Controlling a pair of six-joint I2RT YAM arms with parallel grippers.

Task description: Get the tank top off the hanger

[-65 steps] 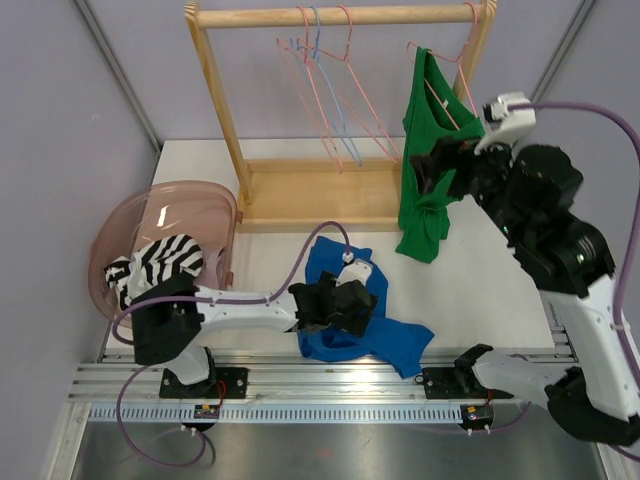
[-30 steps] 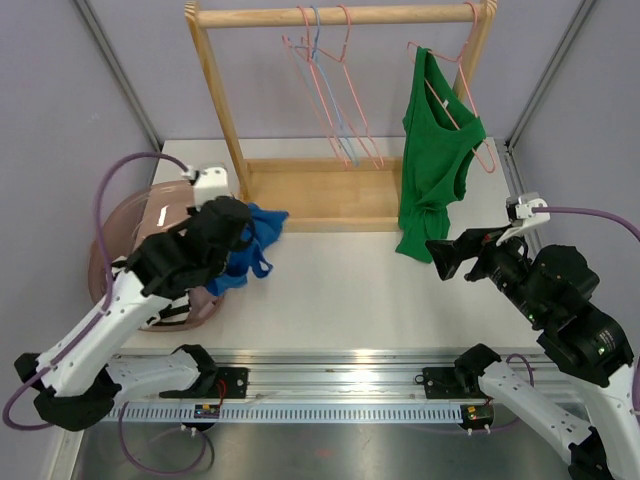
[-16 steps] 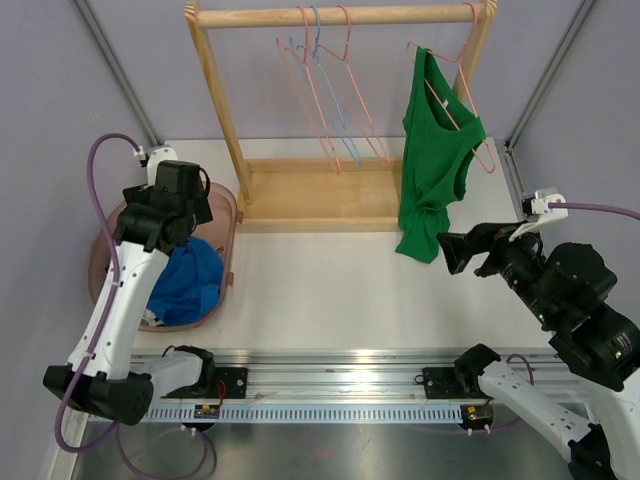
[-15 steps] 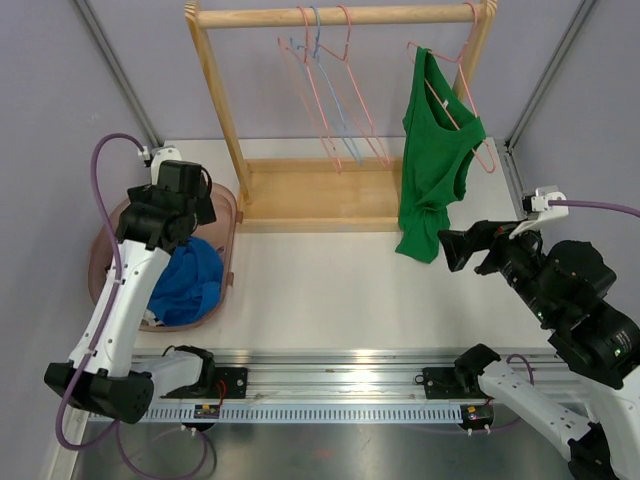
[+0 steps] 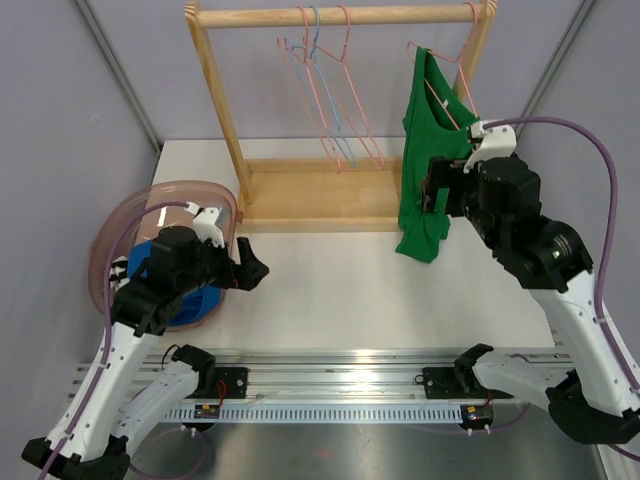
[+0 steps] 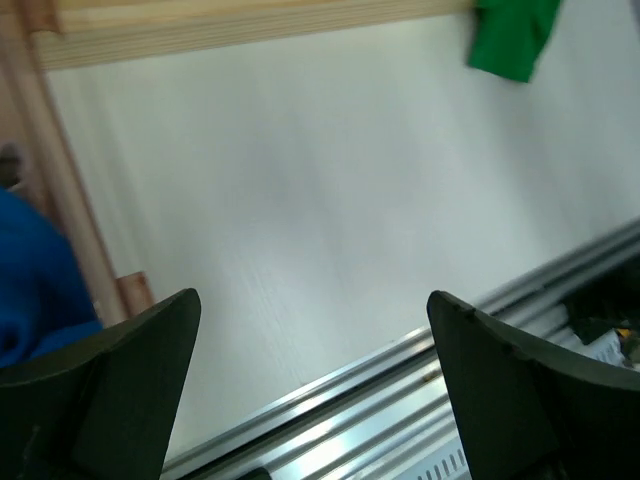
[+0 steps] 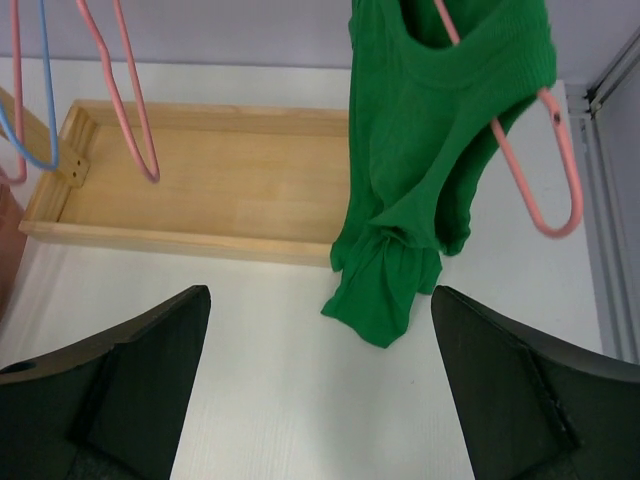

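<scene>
The green fabric tank top [image 7: 430, 130] hangs on a pink wire hanger [image 7: 560, 190] at the right end of the wooden clothes rack [image 5: 215, 100]. The right gripper [image 7: 318, 300] hovers near it, jaws wide apart and empty. The left gripper [image 6: 312, 298], likewise spread and empty, hangs over the white table [image 6: 300, 200]

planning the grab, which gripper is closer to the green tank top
Right. The right gripper is close to the tank top; the left gripper is far off, by the basket.
</scene>
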